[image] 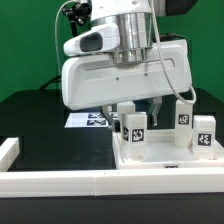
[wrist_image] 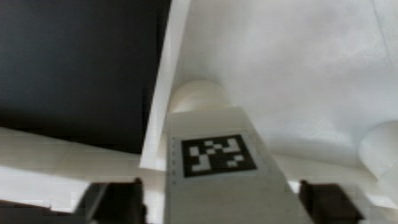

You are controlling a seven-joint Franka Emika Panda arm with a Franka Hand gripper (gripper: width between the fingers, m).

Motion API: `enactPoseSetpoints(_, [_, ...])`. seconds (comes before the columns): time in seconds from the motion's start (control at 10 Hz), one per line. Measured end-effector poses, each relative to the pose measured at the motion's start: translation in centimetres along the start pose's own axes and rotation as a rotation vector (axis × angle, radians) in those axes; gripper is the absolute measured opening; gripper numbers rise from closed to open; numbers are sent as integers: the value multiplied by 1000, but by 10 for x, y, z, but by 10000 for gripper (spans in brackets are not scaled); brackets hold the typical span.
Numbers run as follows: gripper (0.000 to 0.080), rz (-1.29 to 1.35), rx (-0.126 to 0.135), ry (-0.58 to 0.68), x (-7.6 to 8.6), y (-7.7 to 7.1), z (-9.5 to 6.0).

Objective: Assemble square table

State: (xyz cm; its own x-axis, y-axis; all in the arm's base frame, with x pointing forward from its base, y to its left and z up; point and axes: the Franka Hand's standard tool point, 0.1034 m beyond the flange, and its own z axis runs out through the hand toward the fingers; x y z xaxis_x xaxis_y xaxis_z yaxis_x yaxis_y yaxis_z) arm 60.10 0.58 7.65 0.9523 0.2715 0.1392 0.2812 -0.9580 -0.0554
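Straddling a tagged leg (wrist_image: 214, 140), the gripper (image: 130, 108) sits at frame centre in the exterior view, its fingers (wrist_image: 111, 200) flanking the leg; whether they clamp it cannot be told. The tabletop panel (image: 165, 165) lies lower right, rim up, so legs can be screwed in.

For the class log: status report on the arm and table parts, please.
Gripper straddling a tagged leg, grip unconfirmed. Leg upright on the square panel. Other legs close by.

claw (image: 139, 107) tips on either side of leg (image: 134, 125); panel (image: 160, 160) cropped
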Motion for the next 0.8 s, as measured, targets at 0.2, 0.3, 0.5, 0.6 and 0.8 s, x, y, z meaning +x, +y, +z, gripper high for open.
enactPoseSetpoints(0.2, [288, 0, 0, 0, 0, 0, 0])
enactPoseSetpoints(0.3, [288, 0, 0, 0, 0, 0, 0])
enactPoseSetpoints(0.5, [288, 30, 0, 1, 0, 0, 0])
enactPoseSetpoints(0.6, [288, 101, 1, 2, 0, 0, 0])
enactPoseSetpoints(0.8, [288, 268, 2, 4, 0, 0, 0])
